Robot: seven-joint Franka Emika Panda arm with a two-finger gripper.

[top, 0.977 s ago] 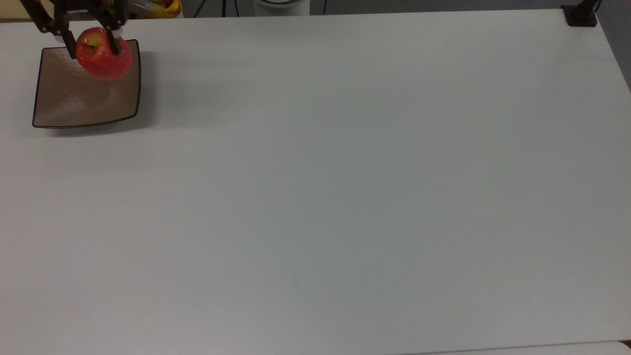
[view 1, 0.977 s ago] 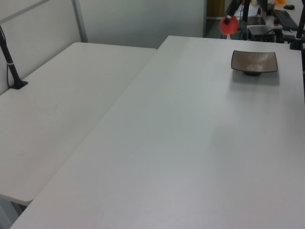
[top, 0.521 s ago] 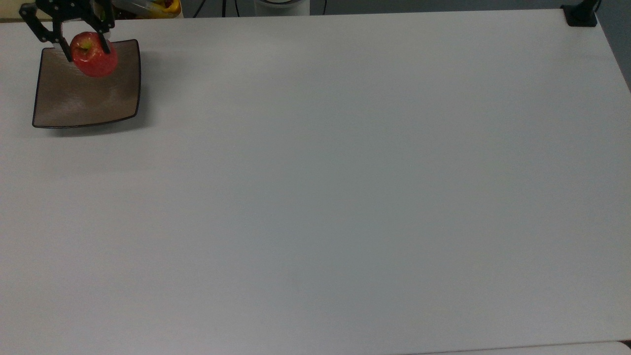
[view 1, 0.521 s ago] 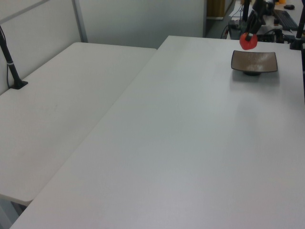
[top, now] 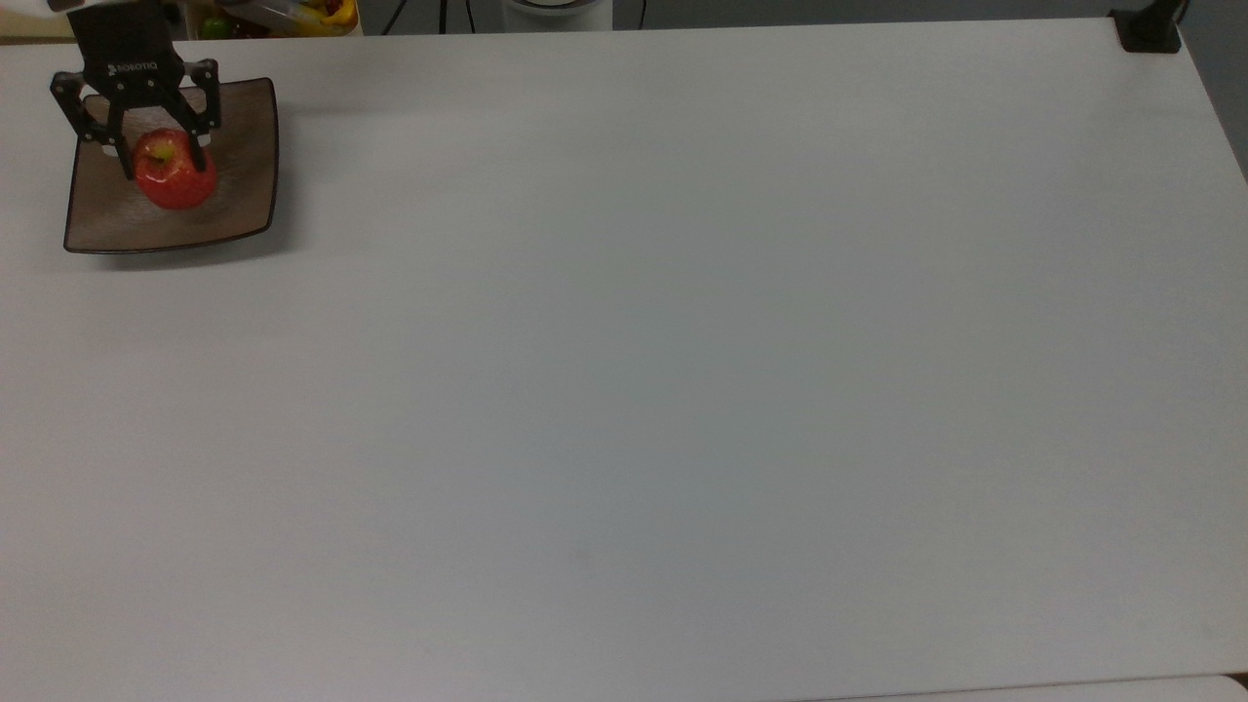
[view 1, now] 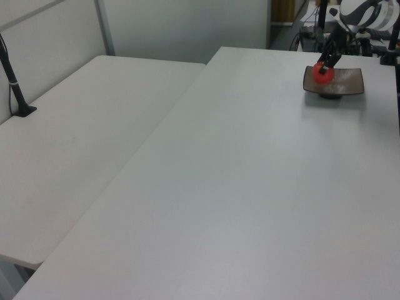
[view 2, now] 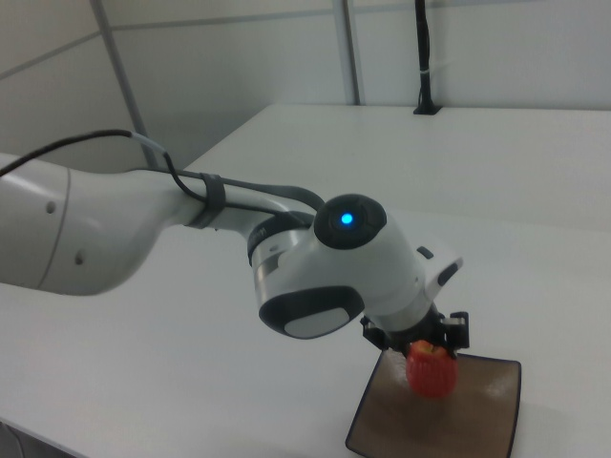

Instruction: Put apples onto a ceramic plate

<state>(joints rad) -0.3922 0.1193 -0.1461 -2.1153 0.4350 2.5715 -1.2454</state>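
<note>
Gripper (top: pixel 162 161) clamping apple (top: pixel 176 175), lowered since earlier onto ceramic plate (top: pixel 239 200), stem dimple up

White table (top: pixel 682 370) is bare across almost its whole top, open passage in every direction. Only obstacles sit in the top view's upper-left corner: square brown plate (top: pixel 239 146) with apple (top: pixel 175 175) on it, and the gripper (top: pixel 161 168) closed around the apple, arm (view 2: pixel 191 239) reaching in over that corner. Black post base (top: pixel 1149 29) stands at the top view's upper-right table corner. Clutter (top: pixel 283 15) lies just beyond the far edge near the plate. In the left view a second bare table (view 1: pixel 81 137) adjoins, with a black post (view 1: pixel 15 87) near its far left edge.
</note>
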